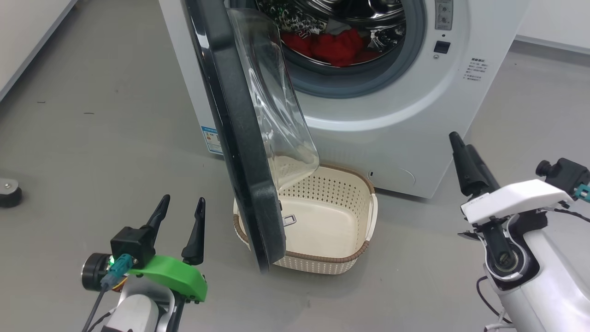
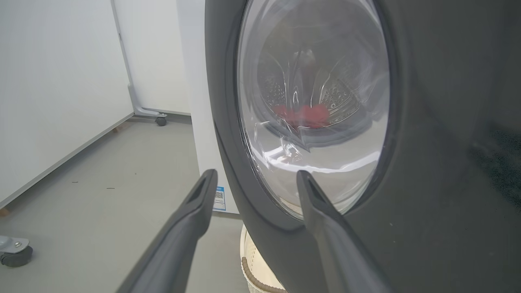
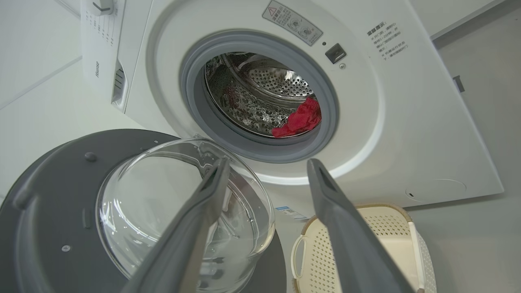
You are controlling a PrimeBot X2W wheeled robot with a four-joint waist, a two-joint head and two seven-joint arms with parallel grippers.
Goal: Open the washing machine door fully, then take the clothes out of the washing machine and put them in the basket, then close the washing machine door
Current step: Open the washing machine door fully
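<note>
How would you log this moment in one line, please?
washing machine door: open; clothes: inside washing machine; basket: empty; left end effector: open; right end effector: open

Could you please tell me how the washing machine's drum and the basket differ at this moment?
The drum is shiny steel; the basket is cream plastic with a brown rim. The drum holds the red clothes; the basket looks empty. The drum opens forward from the washing machine; the basket sits on the floor, open upward. Both have perforated walls.
</note>
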